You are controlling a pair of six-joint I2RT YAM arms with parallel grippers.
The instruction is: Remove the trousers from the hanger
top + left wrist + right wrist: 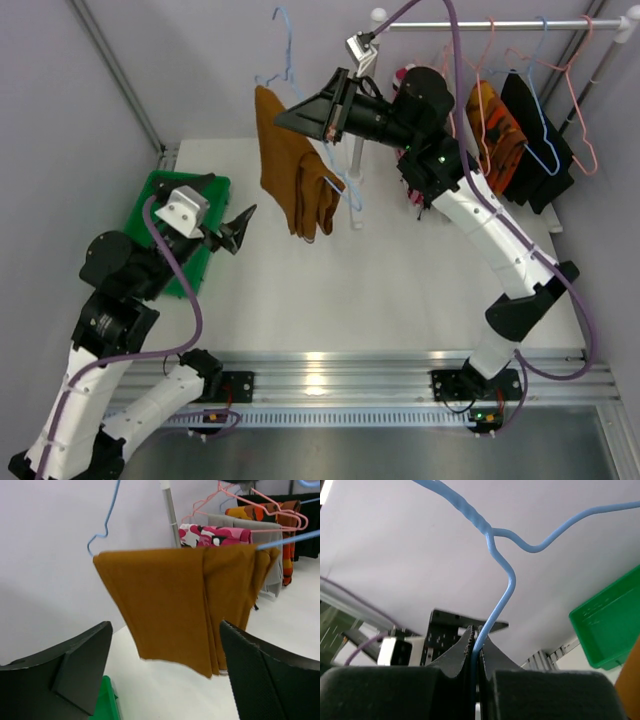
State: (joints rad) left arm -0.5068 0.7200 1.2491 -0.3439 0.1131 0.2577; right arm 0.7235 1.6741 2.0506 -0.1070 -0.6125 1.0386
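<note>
The mustard-brown trousers (293, 170) hang folded over the bar of a light blue wire hanger (284, 45), held up in the air above the table. My right gripper (288, 118) is shut on that hanger's wire just below the hook. In the right wrist view the blue wire (502, 592) runs down between the closed jaws of the right gripper (476, 636). My left gripper (240, 226) stands open, low and to the left of the trousers, not touching them. In the left wrist view the trousers (175, 605) hang ahead of its spread fingers (85, 665). A pink floral pair (212, 534) hangs behind on a pink hanger.
A green bin (160, 186) sits on the table under my left arm. The clothes rail (500, 24) at the back right carries pink and blue hangers, an orange patterned garment (492, 125) and a black garment (535, 140). Its upright pole (355, 195) stands just right of the trousers.
</note>
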